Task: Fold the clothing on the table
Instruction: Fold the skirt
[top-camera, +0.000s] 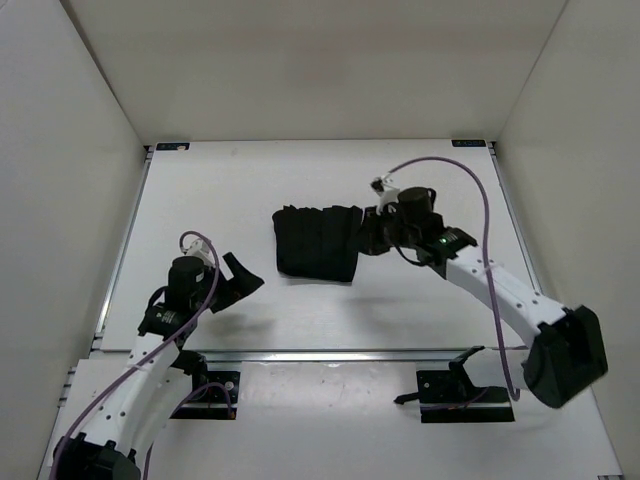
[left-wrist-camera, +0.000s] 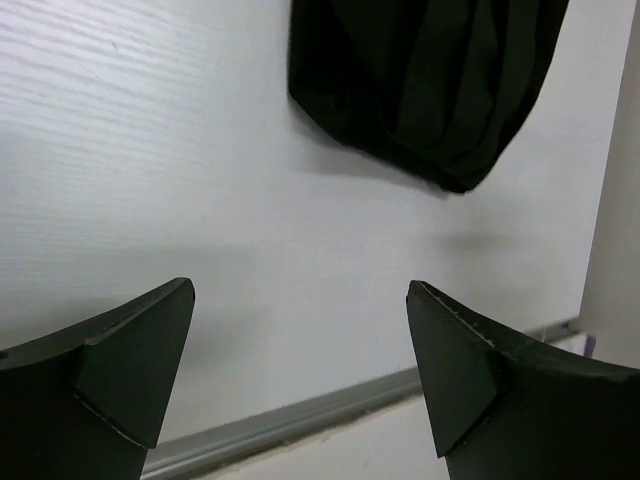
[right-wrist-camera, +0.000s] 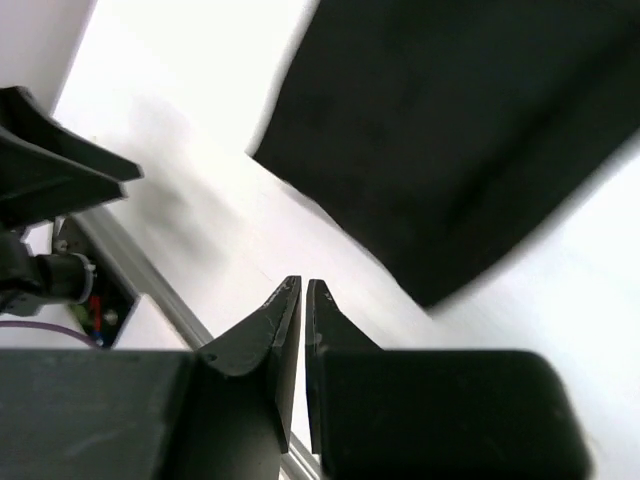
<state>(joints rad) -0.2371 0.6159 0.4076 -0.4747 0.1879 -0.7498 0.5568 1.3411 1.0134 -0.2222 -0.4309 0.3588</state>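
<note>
Top external view has the clothing (top-camera: 318, 243) lying as a compact black block near the middle of the counter (top-camera: 230, 190), a little right of centre. Its pleats run side by side and its edges are fairly square. That reads as folded at least once, though how many layers are stacked cannot be told.

The left fingers (left-wrist-camera: 130, 370) are spread wide with nothing between them, hovering over bare counter well apart from the clothing. The right fingers (right-wrist-camera: 268, 335) are pressed together and empty, just beside the clothing's right edge.

Judging from this, the folding looks mostly or wholly done; at most a last fold or a tidy of the lower edge seems left.

The counter is matte white, with thin metal rails (top-camera: 330, 353) along its edges. Plain white walls (top-camera: 300, 70) close it in on three sides.
</note>
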